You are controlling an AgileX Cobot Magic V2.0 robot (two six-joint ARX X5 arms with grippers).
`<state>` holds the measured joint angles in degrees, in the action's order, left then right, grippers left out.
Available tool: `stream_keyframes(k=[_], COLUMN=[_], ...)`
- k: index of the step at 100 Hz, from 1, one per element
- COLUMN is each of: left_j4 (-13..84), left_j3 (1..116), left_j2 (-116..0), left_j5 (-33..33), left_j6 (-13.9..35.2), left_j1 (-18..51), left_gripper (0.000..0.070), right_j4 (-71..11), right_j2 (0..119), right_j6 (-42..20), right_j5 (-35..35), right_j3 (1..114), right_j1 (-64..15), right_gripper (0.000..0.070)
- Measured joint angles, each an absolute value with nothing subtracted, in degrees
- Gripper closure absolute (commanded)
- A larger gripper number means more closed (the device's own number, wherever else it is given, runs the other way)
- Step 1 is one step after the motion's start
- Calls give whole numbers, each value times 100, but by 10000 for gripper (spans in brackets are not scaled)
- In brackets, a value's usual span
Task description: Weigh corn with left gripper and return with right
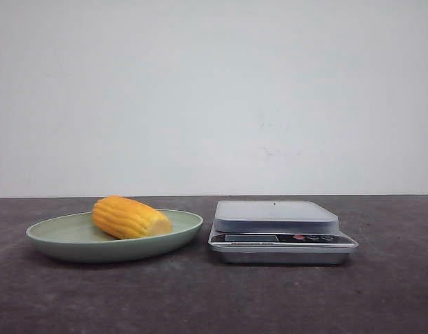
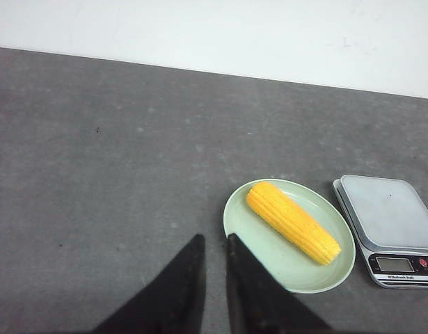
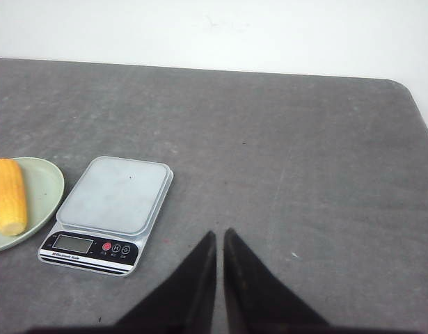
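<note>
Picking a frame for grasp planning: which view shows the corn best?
Left wrist view: the whole corn shows from above, lying diagonally on the green plate. The front view sees it side-on and foreshortened, low end behind the plate rim. The right wrist view crops it at the frame edge.

a bare test bench, lab-like: dark grey table against a plain white wall, holding only a digital scale and a green plate.
</note>
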<state>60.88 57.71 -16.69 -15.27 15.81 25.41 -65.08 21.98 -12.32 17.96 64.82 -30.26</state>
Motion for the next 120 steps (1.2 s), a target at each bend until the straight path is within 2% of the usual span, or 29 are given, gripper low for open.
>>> stream_keyframes(k=[31, 47, 61, 79, 108, 120], left_j4=[6088, 5927, 4799, 2932, 749, 314], left_j3=[5771, 5701, 4952, 3352, 1009, 427], left_j2=[-1662, -1535, -1227, -543, -32, -32], left_j5=[-1527, -1551, -1588, -893, -620, -611], left_j6=[1581, 1509, 1291, 1033, 952, 943], left_j1=[2521, 2029, 1236, 530, 248, 239], left_gripper=[681, 681, 681, 681, 681, 681], right_j4=[-6508, -6504, -6495, -6495, -6495, -6495], right_j2=[2198, 2196, 2196, 2196, 2196, 2193], right_j6=[-1234, -1236, -1238, -1240, -1243, -1243], right_j5=[1798, 1796, 1798, 1798, 1798, 1798], right_j3=[6482, 6482, 6482, 6482, 6482, 6482], right_j1=[-3026, -3026, -3026, -3026, -3026, -3026], right_gripper=[690, 690, 690, 690, 690, 690])
